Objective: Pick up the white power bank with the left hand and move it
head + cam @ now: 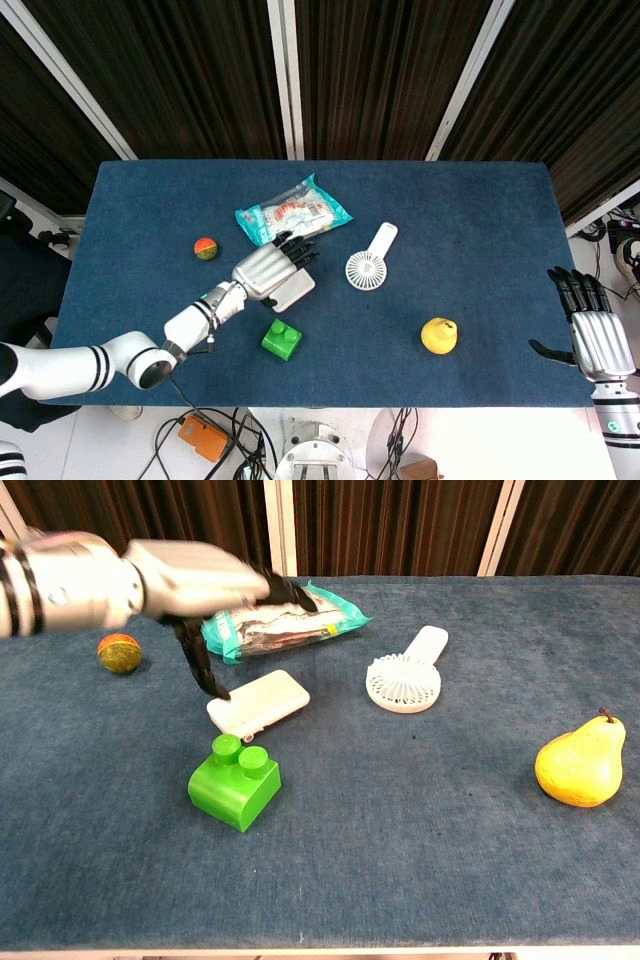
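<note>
The white power bank (293, 292) (258, 704) lies flat on the blue table (470, 230), just behind the green brick (235, 781). My left hand (268, 268) (195, 578) hovers above its left end, blurred with motion, fingers spread and holding nothing. Its dark thumb (204, 665) points down to the bank's near left corner; I cannot tell whether it touches. My right hand (598, 338) stays open beyond the table's right edge, seen only in the head view.
A teal snack bag (293, 212) (290, 620) lies right behind the left hand. A white hand fan (368, 262) (405, 678) sits to the right of the power bank, a yellow pear (439, 335) (582, 763) further right, and a small red-green ball (206, 248) (119, 652) at the left.
</note>
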Controlling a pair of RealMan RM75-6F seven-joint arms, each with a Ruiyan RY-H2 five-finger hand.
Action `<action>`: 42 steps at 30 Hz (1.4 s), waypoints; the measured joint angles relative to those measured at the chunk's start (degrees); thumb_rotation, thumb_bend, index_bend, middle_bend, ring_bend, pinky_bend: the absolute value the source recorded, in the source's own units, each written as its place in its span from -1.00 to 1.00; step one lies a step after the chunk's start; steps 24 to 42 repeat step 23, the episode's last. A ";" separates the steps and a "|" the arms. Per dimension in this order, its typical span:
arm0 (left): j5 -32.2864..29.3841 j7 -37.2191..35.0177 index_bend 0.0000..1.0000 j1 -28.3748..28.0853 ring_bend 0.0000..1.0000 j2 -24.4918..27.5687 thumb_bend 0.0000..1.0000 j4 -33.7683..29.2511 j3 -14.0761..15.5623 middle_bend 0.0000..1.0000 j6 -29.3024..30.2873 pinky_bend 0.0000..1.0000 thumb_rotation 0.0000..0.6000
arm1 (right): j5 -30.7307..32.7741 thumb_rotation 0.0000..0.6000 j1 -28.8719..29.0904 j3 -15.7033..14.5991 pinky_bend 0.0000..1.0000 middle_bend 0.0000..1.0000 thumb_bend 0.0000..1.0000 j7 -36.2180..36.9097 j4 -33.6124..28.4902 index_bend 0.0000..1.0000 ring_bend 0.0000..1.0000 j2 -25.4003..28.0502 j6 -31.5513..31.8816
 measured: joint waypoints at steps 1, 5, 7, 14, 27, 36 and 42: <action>-0.01 -0.86 -0.93 0.97 -1.00 0.91 -0.99 -0.80 -0.30 -0.95 1.70 -0.85 1.00 | -0.07 1.00 0.06 0.05 -0.84 -0.77 -0.74 0.16 -0.06 -1.00 -1.00 0.19 -0.01; -1.01 -4.01 -0.93 6.76 -1.00 5.16 -0.99 -3.83 -1.03 -0.95 9.87 -0.85 1.00 | -0.24 1.00 0.38 0.26 -0.84 -0.77 -0.74 0.97 -0.59 -0.99 -1.00 1.09 -0.28; -2.39 -5.23 -0.93 10.71 -1.00 7.25 -0.99 -5.20 -0.99 -0.95 14.33 -0.85 1.00 | -0.01 1.00 0.53 0.30 -0.84 -0.77 -0.74 1.41 -0.98 -0.98 -1.00 1.69 -0.86; -7.00 -6.89 -0.93 24.22 -1.00 11.97 -0.99 -7.42 2.29 -0.95 27.17 -0.85 1.00 | 1.36 1.00 1.11 0.62 -0.84 -0.77 -0.74 1.22 -1.72 -1.00 -1.00 2.72 -2.53; 0.25 -13.89 -0.93 40.28 -1.00 13.20 -0.99 -6.81 9.72 -0.94 41.99 -0.86 1.00 | -0.36 1.00 0.99 0.51 -0.84 -0.77 -0.74 0.58 -1.78 -1.00 -1.00 1.68 -0.89; 0.25 -13.89 -0.93 40.28 -1.00 13.20 -0.99 -6.81 9.72 -0.94 41.99 -0.86 1.00 | -0.36 1.00 0.99 0.51 -0.84 -0.77 -0.74 0.58 -1.78 -1.00 -1.00 1.68 -0.89; 0.25 -13.89 -0.93 40.28 -1.00 13.20 -0.99 -6.81 9.72 -0.94 41.99 -0.86 1.00 | -0.36 1.00 0.99 0.51 -0.84 -0.77 -0.74 0.58 -1.78 -1.00 -1.00 1.68 -0.89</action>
